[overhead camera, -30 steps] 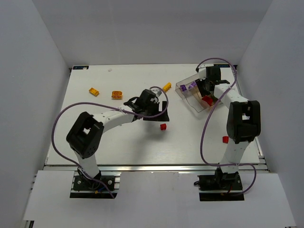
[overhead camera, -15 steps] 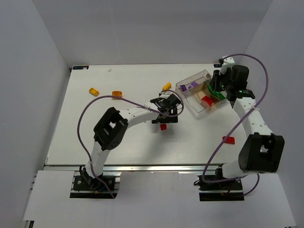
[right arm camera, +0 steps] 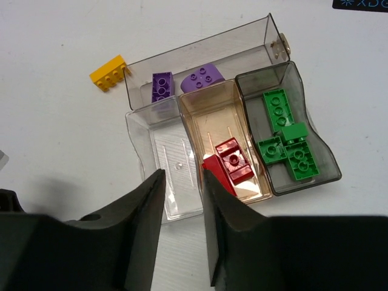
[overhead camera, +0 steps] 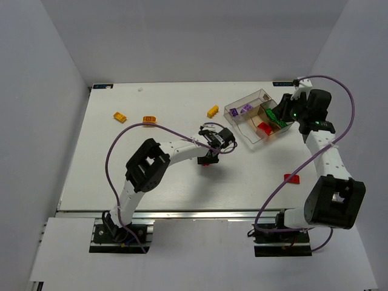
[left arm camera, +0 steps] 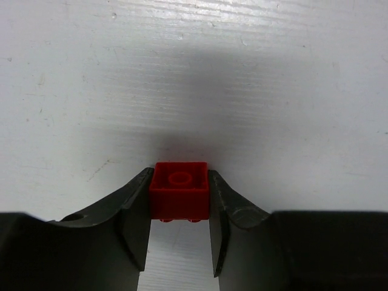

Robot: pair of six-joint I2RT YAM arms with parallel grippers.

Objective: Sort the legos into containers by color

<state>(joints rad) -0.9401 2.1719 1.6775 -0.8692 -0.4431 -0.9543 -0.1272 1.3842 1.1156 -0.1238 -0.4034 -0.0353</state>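
Note:
A small red lego (left arm camera: 179,189) sits on the white table between my left gripper's (left arm camera: 180,177) fingers, which press on both its sides. The top view shows that gripper (overhead camera: 209,156) over the red lego (overhead camera: 207,161) at mid-table. The clear box (overhead camera: 242,98) of containers lies at the back right. My right gripper (right arm camera: 182,182) hovers open and empty over its right edge. In the right wrist view, purple legos (right arm camera: 203,77) lie in the far container, red ones (right arm camera: 233,159) in the middle, and green ones (right arm camera: 285,139) on the right. The clear left container (right arm camera: 173,159) holds nothing.
A yellow lego (overhead camera: 213,111) lies just left of the box, also seen in the right wrist view (right arm camera: 108,73). Another yellow one (overhead camera: 120,116) and an orange one (overhead camera: 149,119) lie at the far left. A flat red lego (overhead camera: 291,177) lies near the right arm. Purple cables loop over both arms.
My left gripper has moved down to the red lego and closed on its sides. The right arm has swung out to the box's right side, its gripper now hovering over the box.

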